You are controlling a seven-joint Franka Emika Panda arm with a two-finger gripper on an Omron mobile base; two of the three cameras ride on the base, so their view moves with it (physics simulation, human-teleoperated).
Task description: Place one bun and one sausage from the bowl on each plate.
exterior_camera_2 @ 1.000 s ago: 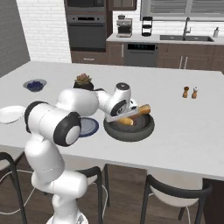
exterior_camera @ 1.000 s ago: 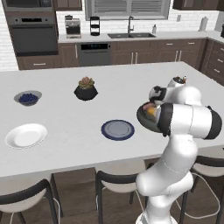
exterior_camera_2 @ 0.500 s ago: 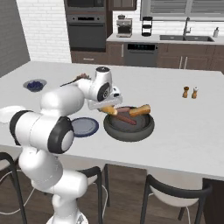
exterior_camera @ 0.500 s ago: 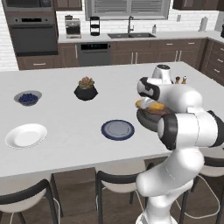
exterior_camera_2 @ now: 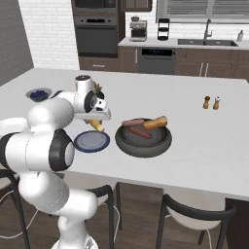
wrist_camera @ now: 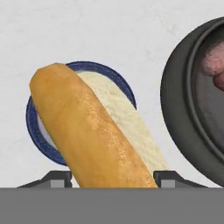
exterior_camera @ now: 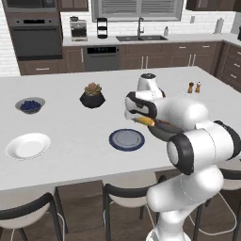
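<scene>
A bun [wrist_camera: 94, 131] was held between the two fingertips [wrist_camera: 56, 178] of the gripper [wrist_camera: 107, 180], the jaws about half open and closed against its sides. It was gripped near one end, so that its long body pointed away from the hand and over the blue-rimmed plate [wrist_camera: 36, 131]; this was probably done so that the bun could be lowered flat on that plate. In the right base view the gripper [exterior_camera_2: 97, 122] was seen above and behind the far edge of this plate [exterior_camera_2: 91, 141], just beside the bowl [exterior_camera_2: 143, 141].

In the bowl two sausages [exterior_camera_2: 139, 132] and a second bun [exterior_camera_2: 155, 122] were left. The white plate [exterior_camera: 27, 145] was lying well apart, at the far left side of the counter [exterior_camera: 66, 127], with nothing on it.

Between the bowl rim and the blue-rimmed plate only a narrow strip of counter was free, so it was judged that the bun must be lowered with care. Open room was given on the other sides of the plate. The plant pot [exterior_camera: 92, 96] and the blueberry bowl [exterior_camera: 30, 105] were standing further back.
</scene>
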